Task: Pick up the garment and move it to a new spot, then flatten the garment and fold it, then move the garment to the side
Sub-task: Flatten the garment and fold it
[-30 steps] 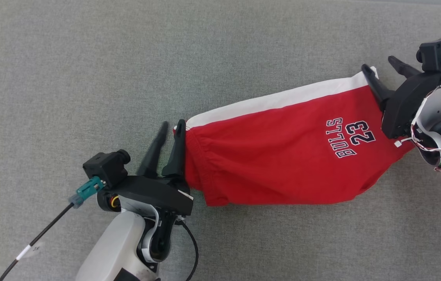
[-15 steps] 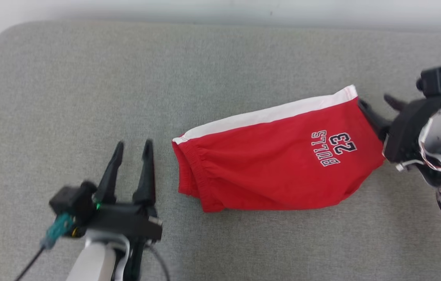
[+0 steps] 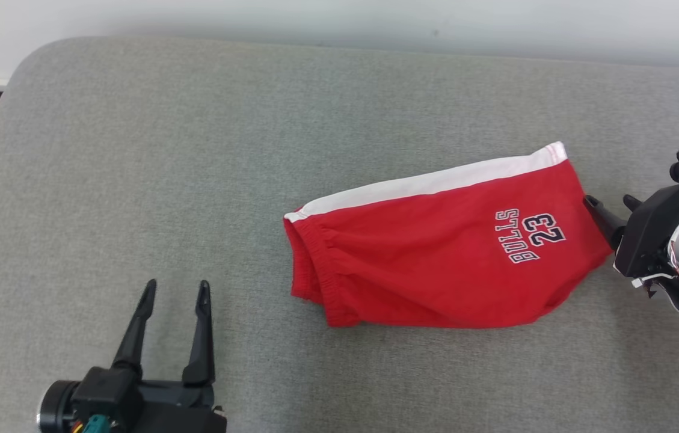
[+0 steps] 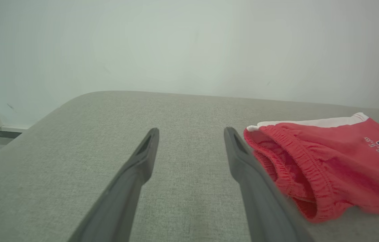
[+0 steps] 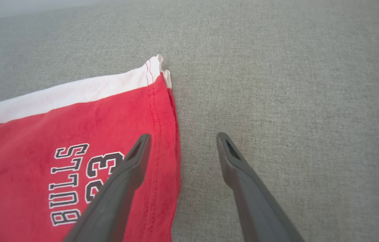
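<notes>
The garment (image 3: 435,246) is a pair of red shorts with a white side stripe and "BULLS 23" print, lying folded on the grey cushion (image 3: 195,150). Its elastic waistband (image 4: 296,168) faces my left gripper (image 3: 175,290), which stands open at the lower left, well apart from the cloth. In the left wrist view my left gripper (image 4: 192,134) holds nothing. My right gripper (image 3: 610,201) is open at the shorts' hem end, just off the cloth. In the right wrist view my right gripper (image 5: 182,139) straddles the hem edge (image 5: 172,111) from above; the garment (image 5: 41,134) lies to its left.
A pale wall (image 3: 339,21) runs behind the cushion's far edge. The cushion's rounded corner (image 3: 20,66) is at the upper left, with floor beyond. Bare cushion lies left of and in front of the shorts.
Both grippers have let go of the shorts and opened. My left gripper drew back to the lower left, the right pulled off the hem. The head camera has tilted up, showing the wall.
</notes>
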Motion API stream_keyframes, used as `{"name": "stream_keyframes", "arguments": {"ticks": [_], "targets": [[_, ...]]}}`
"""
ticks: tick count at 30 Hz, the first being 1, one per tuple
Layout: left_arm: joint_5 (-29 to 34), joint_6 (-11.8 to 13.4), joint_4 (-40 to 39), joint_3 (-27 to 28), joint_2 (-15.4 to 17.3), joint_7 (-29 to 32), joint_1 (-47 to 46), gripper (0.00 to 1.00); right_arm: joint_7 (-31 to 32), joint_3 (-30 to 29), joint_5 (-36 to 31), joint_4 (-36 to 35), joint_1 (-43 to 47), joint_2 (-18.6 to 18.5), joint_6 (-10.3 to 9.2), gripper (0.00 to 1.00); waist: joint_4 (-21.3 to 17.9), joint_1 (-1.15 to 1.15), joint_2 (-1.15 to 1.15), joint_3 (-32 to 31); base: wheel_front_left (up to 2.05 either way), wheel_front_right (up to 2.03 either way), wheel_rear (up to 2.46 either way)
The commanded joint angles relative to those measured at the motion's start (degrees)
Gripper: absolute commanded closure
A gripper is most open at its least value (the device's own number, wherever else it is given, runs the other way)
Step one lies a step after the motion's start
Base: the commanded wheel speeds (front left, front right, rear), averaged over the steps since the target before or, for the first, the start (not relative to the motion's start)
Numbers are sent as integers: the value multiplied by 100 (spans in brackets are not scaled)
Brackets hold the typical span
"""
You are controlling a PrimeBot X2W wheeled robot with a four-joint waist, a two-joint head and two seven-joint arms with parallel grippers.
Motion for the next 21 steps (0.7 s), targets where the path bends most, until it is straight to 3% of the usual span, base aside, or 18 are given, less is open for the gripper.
{"name": "stream_keyframes", "arguments": {"ticks": [1,15,17,19,21], "targets": [[72,17,-74,90,-39,-16,116,0,39,-81,-86,89,86,46,-16,0,89,1,0,58,0,0,0],[237,-210,-131,288,-158,-16,421,0,639,-479,-606,502,152,542,-5,0,252,1,0,156,0,0,0],[214,-217,-124,301,-166,-16,428,0,792,-439,-683,471,211,620,-1,16,256,1,0,172,0,0,0],[192,-244,-106,304,-174,-16,425,0,931,-409,-774,436,284,685,3,51,259,1,0,181,0,0,0],[183,-264,-95,305,-181,-16,415,0,1031,-415,-870,407,347,700,3,66,268,1,0,187,0,0,0]]}}
